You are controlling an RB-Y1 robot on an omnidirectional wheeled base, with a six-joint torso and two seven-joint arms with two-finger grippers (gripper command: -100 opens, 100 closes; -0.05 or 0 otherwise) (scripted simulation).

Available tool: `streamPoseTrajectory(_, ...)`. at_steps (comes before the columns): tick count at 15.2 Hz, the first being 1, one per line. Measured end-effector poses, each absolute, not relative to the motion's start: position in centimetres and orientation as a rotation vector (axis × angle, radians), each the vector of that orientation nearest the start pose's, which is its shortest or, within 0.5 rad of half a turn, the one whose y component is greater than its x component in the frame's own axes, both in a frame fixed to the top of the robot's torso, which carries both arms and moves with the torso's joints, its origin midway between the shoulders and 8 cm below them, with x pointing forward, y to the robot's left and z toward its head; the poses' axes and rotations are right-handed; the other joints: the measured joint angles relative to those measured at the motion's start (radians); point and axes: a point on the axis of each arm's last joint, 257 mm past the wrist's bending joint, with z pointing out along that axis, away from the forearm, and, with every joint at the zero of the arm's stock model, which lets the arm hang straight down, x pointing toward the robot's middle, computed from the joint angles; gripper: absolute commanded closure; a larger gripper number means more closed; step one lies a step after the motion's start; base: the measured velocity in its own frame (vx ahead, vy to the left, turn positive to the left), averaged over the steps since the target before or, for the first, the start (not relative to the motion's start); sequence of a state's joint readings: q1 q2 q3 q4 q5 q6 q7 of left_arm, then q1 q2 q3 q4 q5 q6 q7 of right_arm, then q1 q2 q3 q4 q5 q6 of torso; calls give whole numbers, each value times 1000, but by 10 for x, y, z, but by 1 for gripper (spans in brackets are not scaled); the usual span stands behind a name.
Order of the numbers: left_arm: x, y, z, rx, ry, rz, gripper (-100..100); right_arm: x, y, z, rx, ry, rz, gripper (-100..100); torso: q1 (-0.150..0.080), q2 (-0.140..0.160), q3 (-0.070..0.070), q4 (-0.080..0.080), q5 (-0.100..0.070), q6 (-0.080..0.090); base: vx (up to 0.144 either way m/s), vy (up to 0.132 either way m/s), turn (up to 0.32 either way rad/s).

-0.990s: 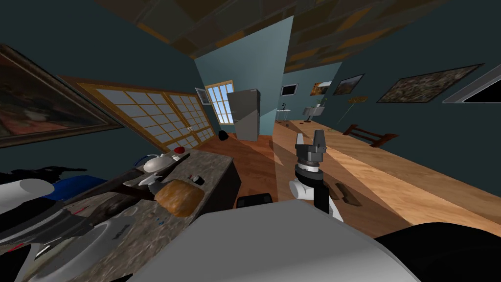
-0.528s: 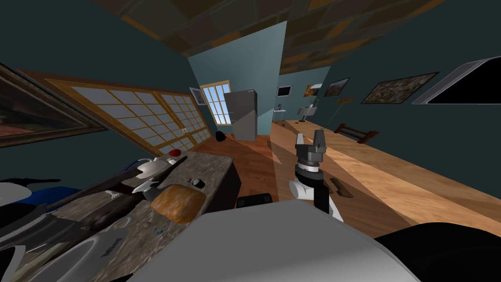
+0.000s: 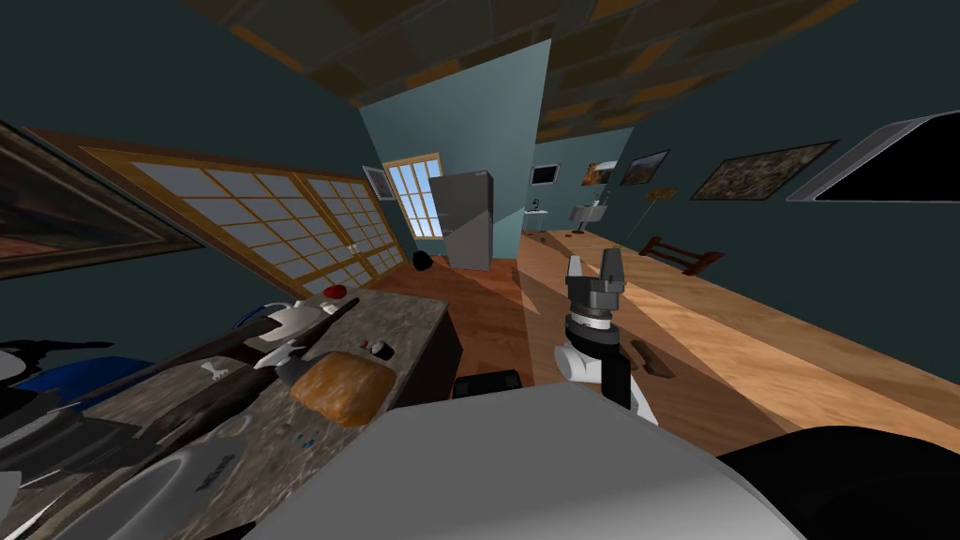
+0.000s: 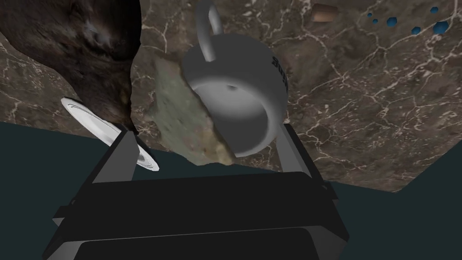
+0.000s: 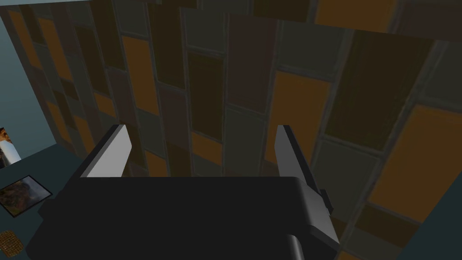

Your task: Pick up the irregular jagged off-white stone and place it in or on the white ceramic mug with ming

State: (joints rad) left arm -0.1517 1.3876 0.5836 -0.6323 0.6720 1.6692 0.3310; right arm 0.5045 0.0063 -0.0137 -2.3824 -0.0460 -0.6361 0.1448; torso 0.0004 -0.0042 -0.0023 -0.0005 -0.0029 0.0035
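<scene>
Spreading wide, the left hand (image 4: 205, 133) brackets the stone (image 4: 180, 113) without clamping it. The jagged off-white lump leans against the outer wall of the pale mug (image 4: 252, 90), not inside it, on the marbled worktop (image 4: 361, 113). It looks hard, dense and rough, so unlikely to slip; pinching across its broad flanks, clear of the brittle mug, seems best. A dark gnarled piece (image 4: 90, 49) lies just beyond. The right hand (image 3: 592, 267) hangs raised, fingers apart.

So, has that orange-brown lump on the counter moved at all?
No. The orange-brown lump stays beside the same counter edge; only the camera view shifted.
</scene>
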Motion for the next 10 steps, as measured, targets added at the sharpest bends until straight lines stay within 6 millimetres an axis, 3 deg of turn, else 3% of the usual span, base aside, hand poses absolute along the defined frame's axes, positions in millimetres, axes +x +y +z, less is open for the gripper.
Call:
streamPoseTrajectory(5,135,774,-129,-2913,269,147,-100,292,-280,89,456,442,1221,0,0,0,0,0,0,0,-13,7,-3)
streamPoseTrajectory(10,134,773,-127,-2915,269,148,-100,292,-280,89,456,442,1221,0,0,-1,-1,0,0,0,0,0,0)
